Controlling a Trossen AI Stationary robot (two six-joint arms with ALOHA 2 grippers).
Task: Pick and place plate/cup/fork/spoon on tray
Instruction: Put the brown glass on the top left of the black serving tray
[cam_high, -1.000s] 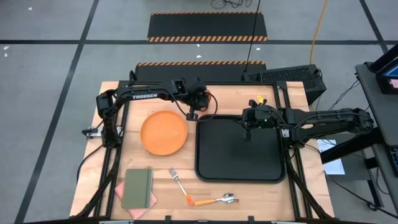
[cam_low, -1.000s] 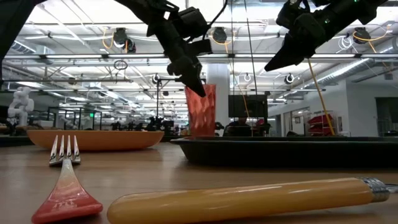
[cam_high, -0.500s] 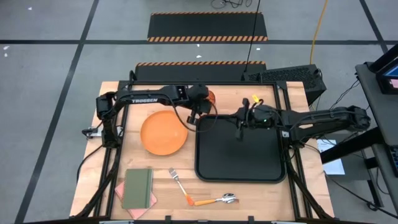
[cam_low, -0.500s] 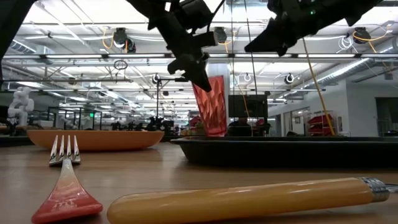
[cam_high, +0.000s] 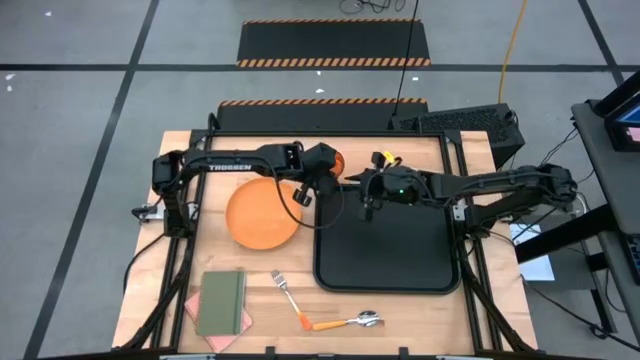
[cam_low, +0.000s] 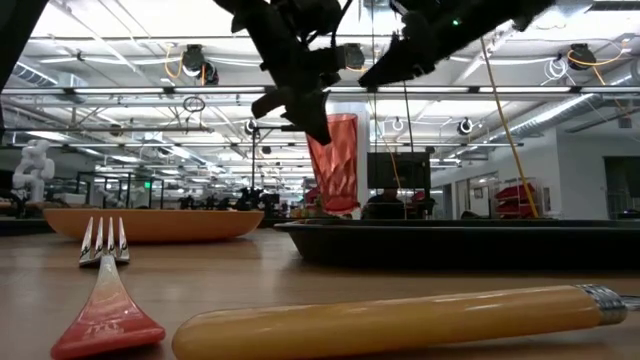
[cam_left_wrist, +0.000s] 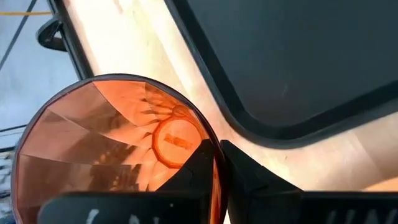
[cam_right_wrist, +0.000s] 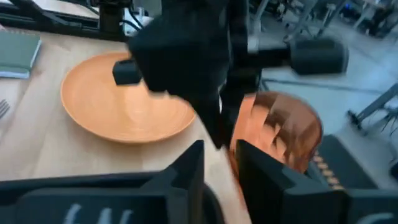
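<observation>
Two arms converge: left gripper (cam_high: 318, 186) pinches the cup (cam_high: 333, 160) by its rim, airborne; level it, then lower squarely onto the tray (cam_high: 440, 278). Right gripper (cam_high: 366, 203) near, fingers slightly parted.

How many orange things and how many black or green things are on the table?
Orange: 4 - round flat orange plate, see-through orange cup, orange-handled metal fork, orange-handled metal spoon.
Black: 1 - big rectangular black tray.
Green: 1 - green notebook.
Total: 6.

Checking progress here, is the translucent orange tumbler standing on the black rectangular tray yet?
No, the cup hangs tilted in the left gripper, just behind the tray.
</observation>
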